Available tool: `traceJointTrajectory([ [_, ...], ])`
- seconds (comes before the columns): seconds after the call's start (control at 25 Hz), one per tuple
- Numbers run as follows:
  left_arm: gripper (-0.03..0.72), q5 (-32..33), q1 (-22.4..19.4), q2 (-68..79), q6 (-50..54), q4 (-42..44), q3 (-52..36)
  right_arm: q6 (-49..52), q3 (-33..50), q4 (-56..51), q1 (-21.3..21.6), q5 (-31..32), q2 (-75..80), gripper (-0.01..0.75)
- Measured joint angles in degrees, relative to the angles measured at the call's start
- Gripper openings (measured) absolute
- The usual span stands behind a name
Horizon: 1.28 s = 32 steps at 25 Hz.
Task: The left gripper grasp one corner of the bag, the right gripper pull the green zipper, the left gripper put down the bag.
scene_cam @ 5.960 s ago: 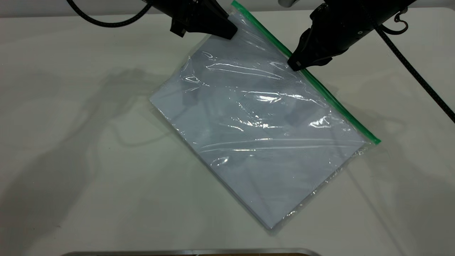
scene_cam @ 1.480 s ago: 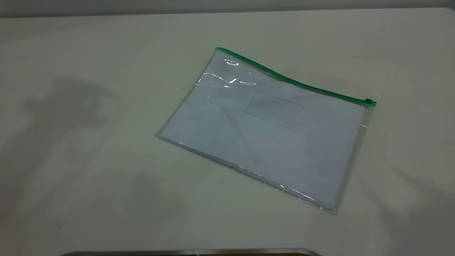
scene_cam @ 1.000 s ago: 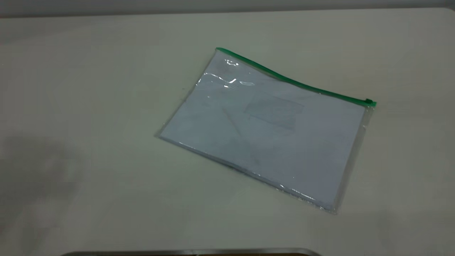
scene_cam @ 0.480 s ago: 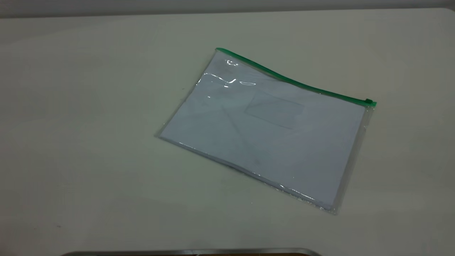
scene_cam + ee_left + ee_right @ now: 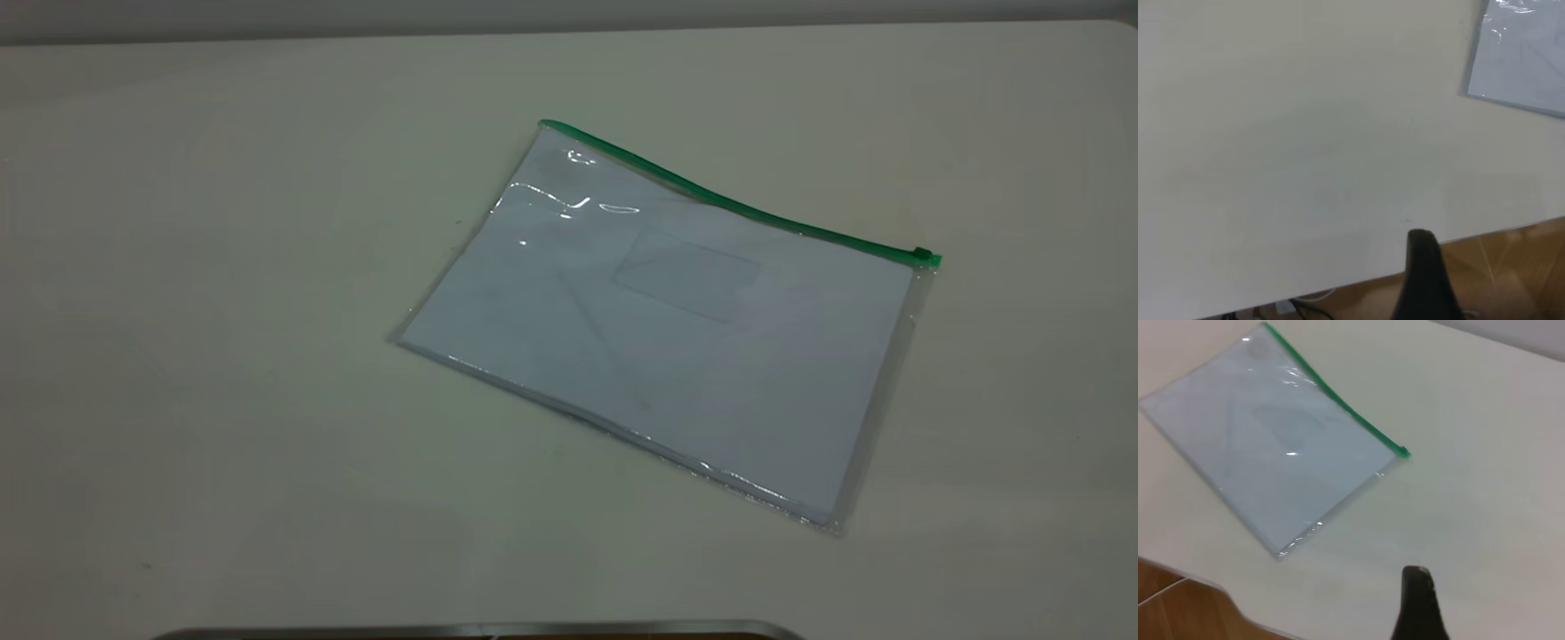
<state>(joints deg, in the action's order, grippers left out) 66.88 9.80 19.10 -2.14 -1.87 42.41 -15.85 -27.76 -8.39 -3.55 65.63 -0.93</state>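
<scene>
The bag (image 5: 658,329) lies flat on the white table, a clear pouch with white sheets and a small card pocket (image 5: 686,274). The green zipper (image 5: 738,209) runs along its far long edge, with the slider tab (image 5: 925,255) at the right end. Neither gripper shows in the exterior view. In the left wrist view my left gripper (image 5: 1423,243) hangs over the table's edge, far from the bag's corner (image 5: 1525,60). The right wrist view has my right gripper (image 5: 1417,579) over bare table, apart from the bag (image 5: 1271,447) and the slider tab (image 5: 1403,452). Nothing is held.
A metal rim (image 5: 480,629) lines the near edge of the exterior view. Wooden floor (image 5: 1511,267) lies beyond the table's edge in the left wrist view, and also shows as floor (image 5: 1171,613) in the right wrist view.
Six seconds ago both grippers held the bag tilted up by its zipper edge. Since then it was let go and lies flat, the arms left the exterior view, and their shadows faded.
</scene>
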Motion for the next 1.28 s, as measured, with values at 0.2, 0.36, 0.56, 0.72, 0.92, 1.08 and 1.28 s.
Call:
traceJointTrajectory([
  [0.2, 0.590, 0.0, 0.0, -1.4, 0.0, 0.0, -2.0, 1.2, 0.1, 0.3, 0.0, -0.2, 0.0, 0.578],
  [0.36, 0.590, 0.0, 0.0, -1.4, 0.0, 0.0, -3.8, 1.2, 0.1, 0.1, 0.0, -0.2, 0.0, 0.578],
  [0.56, 0.590, -0.2, 0.0, -1.4, 0.0, 0.0, -8.4, 1.2, 0.1, 0.0, 0.0, -0.2, 0.0, 0.578],
  [0.72, 0.590, -0.3, 0.0, -1.4, -0.1, 0.0, -11.9, 1.2, 0.1, 0.0, 0.0, -0.2, 0.0, 0.574],
  [0.92, 0.590, -0.3, 0.0, -1.4, -0.1, 0.0, -12.9, 1.2, 0.1, 0.0, 0.0, -0.2, 0.0, 0.559],
  [1.08, 0.590, -1.0, 0.0, -1.4, -0.1, 0.0, -13.7, 1.2, 0.1, 0.0, 0.0, -0.2, 0.0, 0.540],
  [1.28, 0.590, -2.2, 0.0, -1.4, -0.1, 0.0, -14.6, 1.2, 0.1, 0.0, 0.0, -0.2, 0.0, 0.509],
])
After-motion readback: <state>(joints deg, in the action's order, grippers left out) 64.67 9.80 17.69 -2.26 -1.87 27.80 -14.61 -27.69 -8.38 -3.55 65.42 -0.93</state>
